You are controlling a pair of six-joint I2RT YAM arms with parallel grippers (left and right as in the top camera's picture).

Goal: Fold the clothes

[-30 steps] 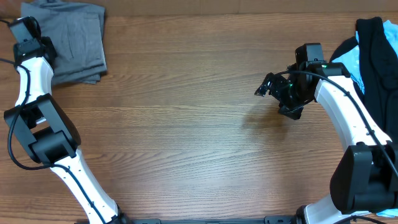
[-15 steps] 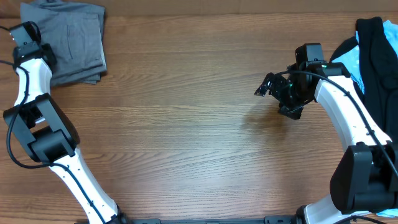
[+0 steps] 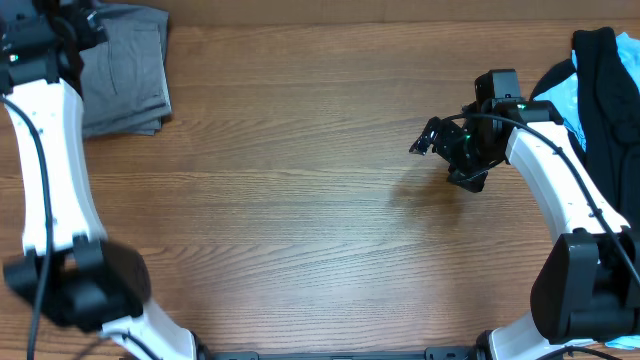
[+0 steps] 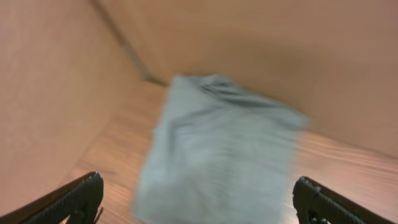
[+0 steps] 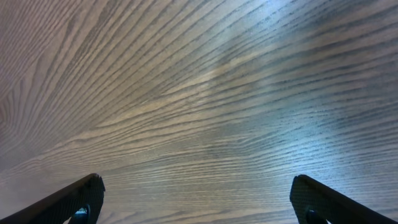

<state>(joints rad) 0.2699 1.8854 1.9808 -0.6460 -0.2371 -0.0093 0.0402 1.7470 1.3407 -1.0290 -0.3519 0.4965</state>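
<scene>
Your left arm (image 3: pixel 45 150) has moved since a second ago.
- Before: reaching out along left edge of table (image 3: pixel 300 200), wrist low beside gray folded garment (image 3: pixel 130 70).
- Now: stretched long, white link running straight up left edge.
- Elbow joint (image 3: pixel 80 290) dropped to bottom-left corner, looks larger and blurred in overhead.
- Left gripper (image 4: pixel 199 198) end shifted up, now over garment's top-left corner, hiding part of it.
- Your left wrist view smeared; fingers (image 4: pixel 78 198) spread wide, garment framed between them.
</scene>
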